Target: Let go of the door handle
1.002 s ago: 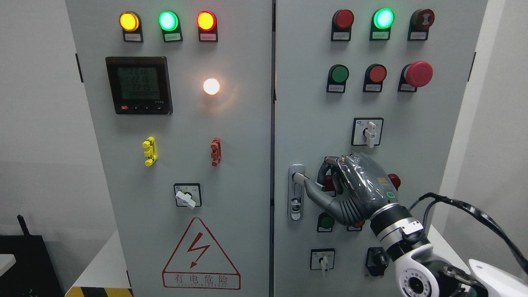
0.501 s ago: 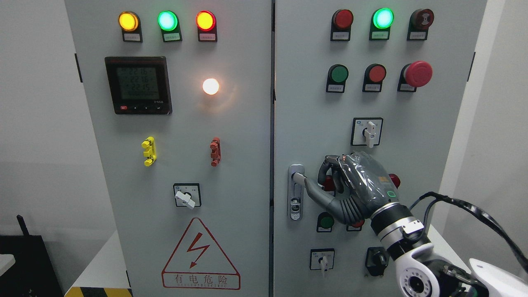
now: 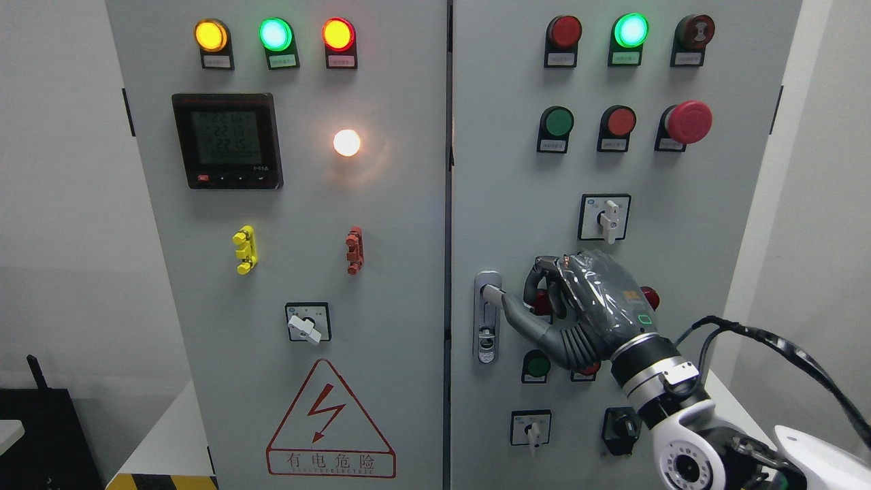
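- Grey painted metal makes the cabinet (image 3: 381,272), which has two doors that stand shut, with a dark vertical seam between them.
- On the left door, a black meter (image 3: 227,141) with a pale screen sits at the upper left, and a round white lamp (image 3: 346,142) glows to its right.
- Lower on this door there is a red triangle warning sign (image 3: 331,422) with a lightning mark.
- The door handle (image 3: 486,327) is on the right door, just right of the seam, at about the middle height of the cabinet.
- Its silver plate is long and narrow, with the long axis vertical; the keyhole is at the lower end.
- From the upper end of the plate a short lever goes to the right and a little down.
- The right hand (image 3: 578,309) is dark grey and covered with a clear film; its arm comes in from the lower right corner.
- The back of the hand faces to the camera and the wrist slopes down to the right.
- The thumb (image 3: 524,320) lies stretched to the left along the lever and its tip touches the lever near the plate.
- The other fingers (image 3: 541,275) are curled above the thumb, close to the door; I cannot tell if they press the lever.
- A white rotary switch (image 3: 605,218) is above the hand.
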